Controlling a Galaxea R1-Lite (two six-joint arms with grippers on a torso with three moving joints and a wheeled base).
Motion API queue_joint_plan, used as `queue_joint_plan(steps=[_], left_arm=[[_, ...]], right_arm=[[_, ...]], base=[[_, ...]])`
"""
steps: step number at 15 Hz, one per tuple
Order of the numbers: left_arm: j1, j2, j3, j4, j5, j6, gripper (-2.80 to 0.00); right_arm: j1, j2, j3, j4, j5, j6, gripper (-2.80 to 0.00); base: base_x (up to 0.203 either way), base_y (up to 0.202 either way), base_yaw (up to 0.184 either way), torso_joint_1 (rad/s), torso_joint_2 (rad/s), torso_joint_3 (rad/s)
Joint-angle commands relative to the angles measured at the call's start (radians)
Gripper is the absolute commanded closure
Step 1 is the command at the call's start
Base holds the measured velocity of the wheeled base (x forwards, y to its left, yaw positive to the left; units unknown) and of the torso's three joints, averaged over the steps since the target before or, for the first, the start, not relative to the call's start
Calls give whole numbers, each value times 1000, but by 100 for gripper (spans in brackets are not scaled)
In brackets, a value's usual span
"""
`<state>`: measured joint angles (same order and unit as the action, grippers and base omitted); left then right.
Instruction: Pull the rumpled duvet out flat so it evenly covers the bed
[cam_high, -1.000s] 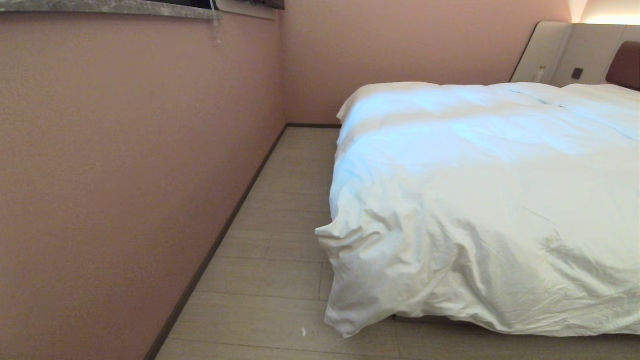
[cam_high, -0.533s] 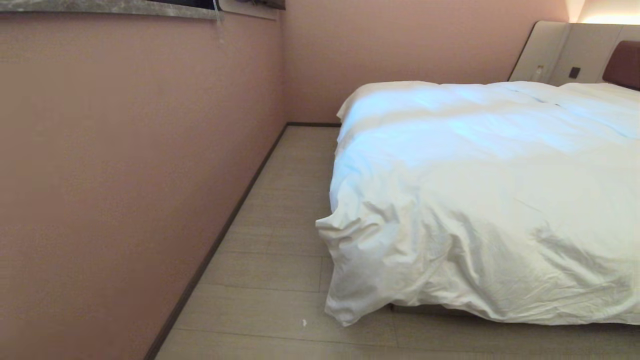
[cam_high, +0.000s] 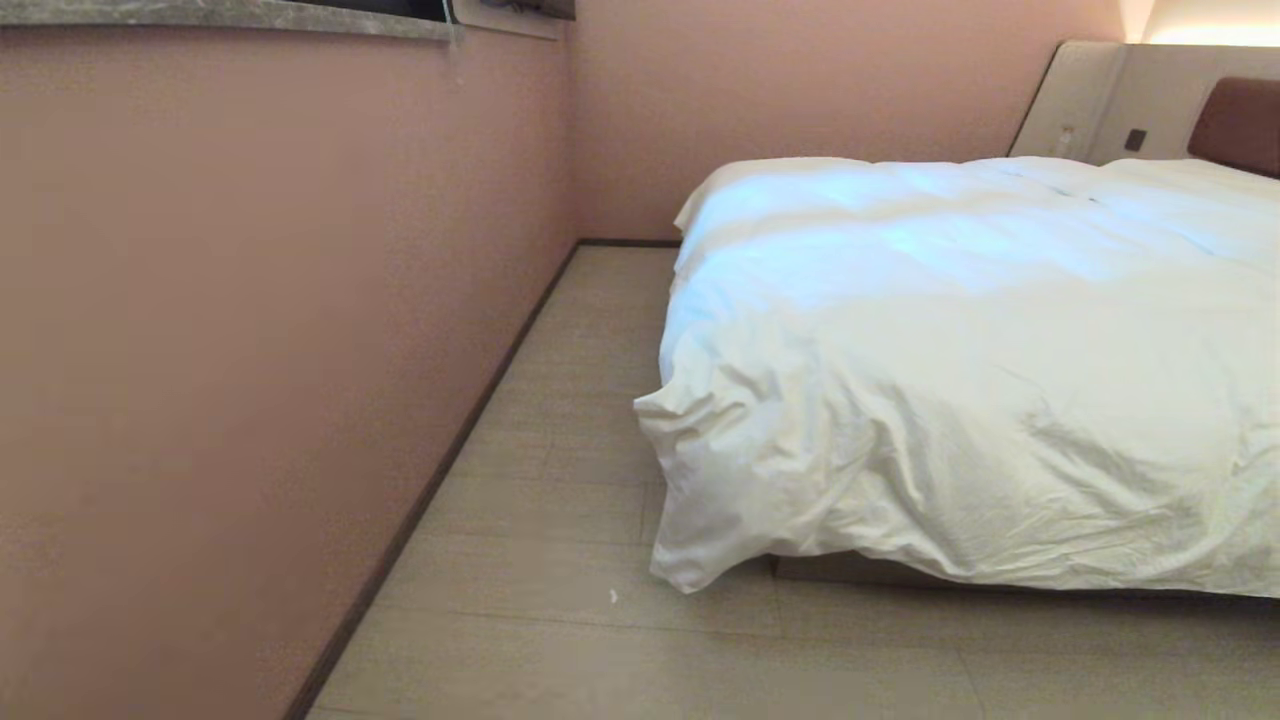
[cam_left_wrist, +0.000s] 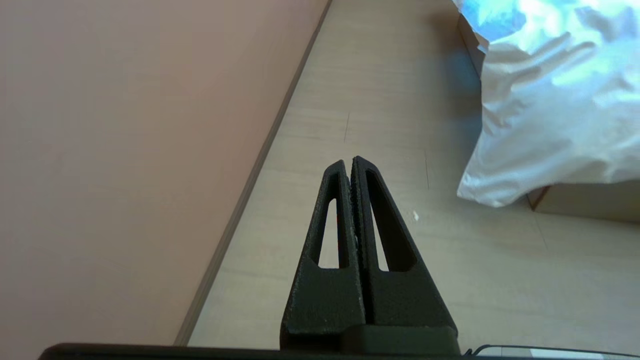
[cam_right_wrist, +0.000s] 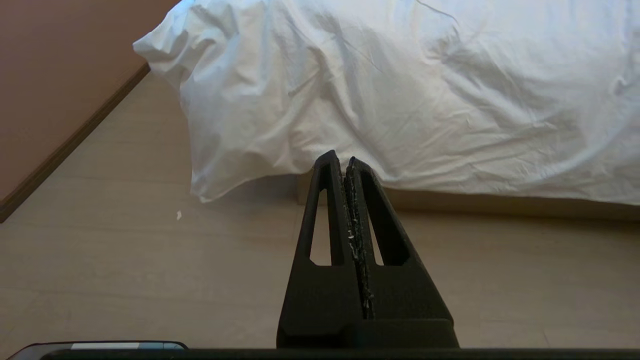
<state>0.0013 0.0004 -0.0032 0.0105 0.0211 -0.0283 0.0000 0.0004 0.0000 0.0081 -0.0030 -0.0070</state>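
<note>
A hotel-style bedroom, seen from near the foot of the bed (cam_high: 900, 572), whose tan base is showing under the bedding. A puffy white duvet (cam_high: 960, 350) is lying over the mattress, wrinkled, with its near-left corner (cam_high: 690, 570) bunching and drooping toward the pale wood-look floor (cam_high: 560, 620). A pink wall (cam_high: 250, 300) is running along the robot's left side, and a brown headboard (cam_high: 1240, 125) is showing at the far right.

Neither arm is appearing in the head view. In the left wrist view, the left gripper (cam_left_wrist: 350, 162) is hanging over bare floor, its fingers pressed together and holding nothing; the drooping duvet corner (cam_left_wrist: 492, 192) is lying ahead of the fingertips and off to one side, well apart from them. In the right wrist view, the right gripper (cam_right_wrist: 340, 159) is likewise empty with fingers pressed together; the duvet's hanging edge (cam_right_wrist: 400, 170) is lying just beyond the fingertips, though whether they are close to it cannot be told.

The step in hand appears to be the approach: no grasp is made yet. The next move likely calls for spreading the fingers of one gripper, reaching to the sagging corner or edge, and pinching the fabric firmly.
</note>
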Motion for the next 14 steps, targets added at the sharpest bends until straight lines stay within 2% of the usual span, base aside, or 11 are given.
queue_joint_plan(steps=[1, 14], left_arm=[[0, 0, 0, 0, 0, -1, 0], [0, 0, 0, 0, -1, 2, 0]], right_arm=[[0, 0, 0, 0, 0, -1, 0], [0, 0, 0, 0, 0, 0, 0]], base=[[-162, 0, 0, -4, -1, 6], [-5, 0, 0, 0, 0, 0]])
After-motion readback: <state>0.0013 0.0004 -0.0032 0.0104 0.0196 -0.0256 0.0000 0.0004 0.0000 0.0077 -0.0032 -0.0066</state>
